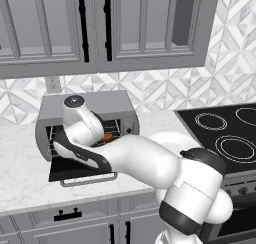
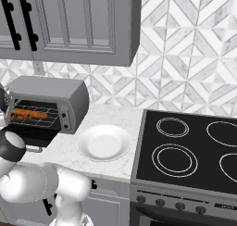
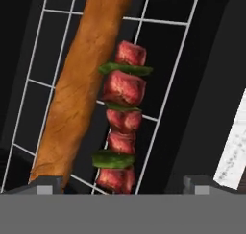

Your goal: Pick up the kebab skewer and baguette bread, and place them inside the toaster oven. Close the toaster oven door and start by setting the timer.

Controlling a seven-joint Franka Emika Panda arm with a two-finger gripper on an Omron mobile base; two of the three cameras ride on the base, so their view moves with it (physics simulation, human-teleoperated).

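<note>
Reaching into the toaster oven (image 1: 87,120), my arm (image 1: 125,158) stretches from the lower right of the left base view across the counter (image 1: 20,163) to the oven's open mouth. My tool (image 3: 122,185) is spread wide: in the hand view its two finger tips (image 3: 44,184) stand far apart at the bottom edge, one on each side, pinching nothing.

Between and beyond them lie both foods on the wire rack (image 3: 163,108) inside the dark oven. The baguette bread (image 3: 81,89) is a long orange-brown loaf running from near my one finger tip up and out past the top edge of the hand view. The kebab skewer (image 3: 121,118) lies just beside it, roughly parallel, with red meat chunks and green pieces between them (whether loaf and skewer actually touch I cannot tell).

From the right base view the orange-brown loaf shows through the oven's opening, lying lengthwise on the rack, and the control panel (image 2: 65,115) with its knobs sits at the opening's right. The toaster oven door (image 1: 75,170) hangs dropped down flat in front, its grey bar handle (image 1: 89,180) at the counter's front edge.

To the right of the oven a white plate (image 2: 104,143) rests on the marble counter, near the black stovetop (image 2: 194,148). Grey cabinets (image 1: 100,28) hang above.
</note>
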